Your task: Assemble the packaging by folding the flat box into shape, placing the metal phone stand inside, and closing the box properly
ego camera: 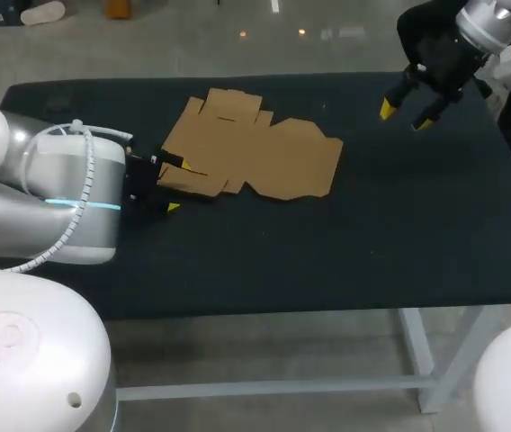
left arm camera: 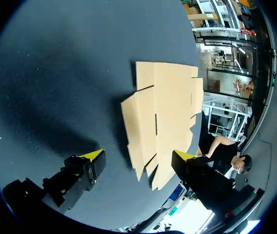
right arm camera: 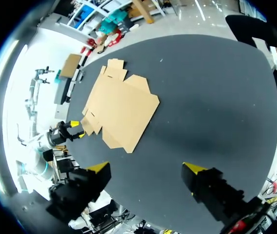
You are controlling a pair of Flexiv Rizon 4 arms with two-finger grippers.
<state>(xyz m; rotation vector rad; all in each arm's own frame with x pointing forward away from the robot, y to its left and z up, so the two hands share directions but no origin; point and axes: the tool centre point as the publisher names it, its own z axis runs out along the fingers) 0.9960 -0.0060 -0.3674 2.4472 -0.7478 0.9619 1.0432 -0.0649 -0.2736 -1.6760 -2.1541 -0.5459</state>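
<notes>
**Flat box** [ego camera: 255,148]. Brown card, unfolded, lying flat on the tabletop [ego camera: 372,252]. It sits left of the middle and nearer the far edge than the near one, with flaps sticking out at its far and left ends. No panel is raised, so we judge the folding step barely begun.

**Left gripper** [ego camera: 176,185]. Low at the box's left end, fingers wide apart, with the end flaps lying between them. One yellow tip sits over the card and the other just off its near edge. We cannot tell whether either tip touches the card; nothing is gripped.

**Right gripper** [ego camera: 406,117]. High over the tabletop's far right corner, well apart from the box. Its fingers are spread and it holds nothing.

**Metal phone stand**. Not seen in any view.

**Handling note (our judgement)**.
- Card lying flat offers no edge to pinch, so we would slide one left finger under a flap's rim.
- We would then close gently on that single layer and lift along the scored crease, not across it.
- The sheet looks light and will likely skid on the dark top, so we would first bring the right gripper down to pin the middle panel.
- Risks: catching two flaps at once, or bending the card off its score.
</notes>
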